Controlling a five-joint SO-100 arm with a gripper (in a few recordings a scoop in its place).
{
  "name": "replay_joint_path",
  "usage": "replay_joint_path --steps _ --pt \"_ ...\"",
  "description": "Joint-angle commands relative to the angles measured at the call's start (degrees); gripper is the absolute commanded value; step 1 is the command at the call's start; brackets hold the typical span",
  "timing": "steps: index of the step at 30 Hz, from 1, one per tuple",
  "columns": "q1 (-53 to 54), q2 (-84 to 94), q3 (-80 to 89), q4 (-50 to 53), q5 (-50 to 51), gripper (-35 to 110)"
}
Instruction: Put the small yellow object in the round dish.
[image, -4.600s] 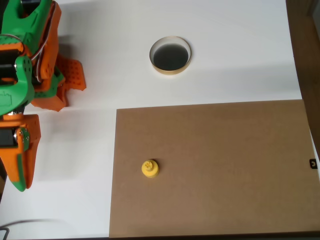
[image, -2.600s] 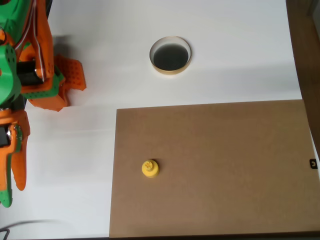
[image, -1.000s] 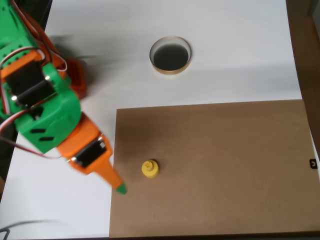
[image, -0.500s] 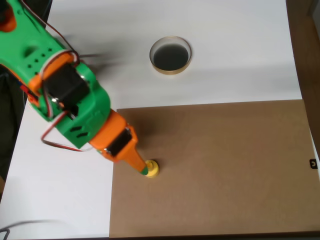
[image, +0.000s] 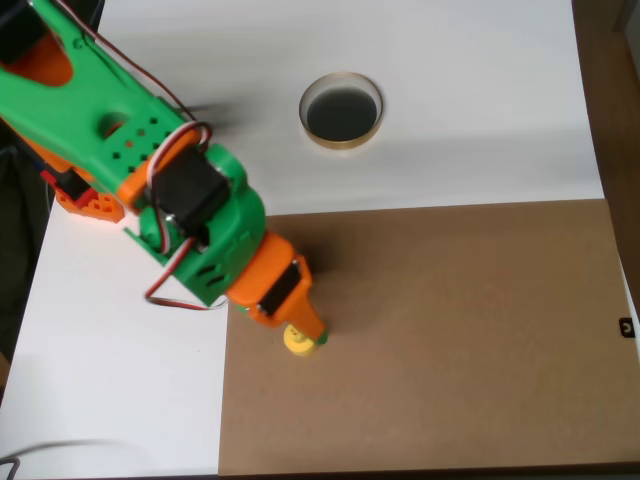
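Since half a second ago the arm has been swinging further over the brown board (image: 450, 340), and its jaws (image: 304, 333) are now sitting right over the small yellow object (image: 295, 343), partly covering it; whether they are apart or together I cannot tell; the object is lying where it was, near the board's left edge; the approach looks almost done, with the grasp next; the green-and-orange arm is stretching diagonally from the upper left; the round dish (image: 341, 110) is waiting, well apart, on the white tabletop (image: 480, 100).
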Motion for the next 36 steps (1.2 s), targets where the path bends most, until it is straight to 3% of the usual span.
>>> replay_joint_path --steps 1,23,36 --pt "-1.2 0.1 -3.9 0.4 0.1 23" --pt "1.1 -12.1 -11.2 -2.3 -1.6 20" --pt "1.4 -14.0 -12.5 -2.5 -1.2 9"
